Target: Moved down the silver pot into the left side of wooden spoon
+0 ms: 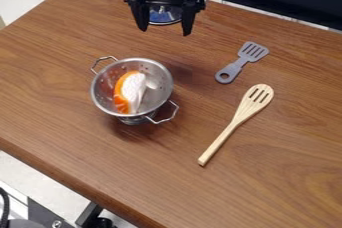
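Note:
My gripper [163,27] hangs at the top of the view with its two fingers spread apart, above and behind the pot. The silver pot [157,107], a colander-like bowl with two wire handles, stands upright left of the middle of the table. Inside it lies an orange and white piece [128,92]. To the pot's right, apart from it, the wooden spoon [245,112] lies slantwise, its slotted head at the upper right and its handle end toward the lower left.
A grey slotted spatula [242,62] lies behind the wooden spoon. Between the gripper's fingers a round, clear and blue object [162,16] shows, its exact place unclear. The brown table [87,147] has its front edge at the lower left.

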`<state>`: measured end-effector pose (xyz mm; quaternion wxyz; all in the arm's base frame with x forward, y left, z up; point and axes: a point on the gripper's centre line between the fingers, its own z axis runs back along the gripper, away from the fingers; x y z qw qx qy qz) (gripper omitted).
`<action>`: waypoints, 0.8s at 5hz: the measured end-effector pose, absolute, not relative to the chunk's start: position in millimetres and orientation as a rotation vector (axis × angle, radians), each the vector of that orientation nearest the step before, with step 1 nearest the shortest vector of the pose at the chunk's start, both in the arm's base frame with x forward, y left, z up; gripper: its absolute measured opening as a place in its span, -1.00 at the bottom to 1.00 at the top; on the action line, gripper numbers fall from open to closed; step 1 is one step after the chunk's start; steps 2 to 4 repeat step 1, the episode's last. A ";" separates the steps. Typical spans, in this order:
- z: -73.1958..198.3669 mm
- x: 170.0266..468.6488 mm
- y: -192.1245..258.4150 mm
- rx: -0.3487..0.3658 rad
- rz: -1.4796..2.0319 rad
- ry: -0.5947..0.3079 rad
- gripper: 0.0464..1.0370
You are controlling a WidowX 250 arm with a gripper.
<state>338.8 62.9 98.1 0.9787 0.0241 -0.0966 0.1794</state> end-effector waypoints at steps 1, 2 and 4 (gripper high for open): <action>89.4 351.9 77.3 0.073 0.382 -0.212 0.93; 89.4 351.9 77.3 0.073 0.382 -0.212 0.93; 89.4 351.9 77.3 0.073 0.382 -0.212 0.93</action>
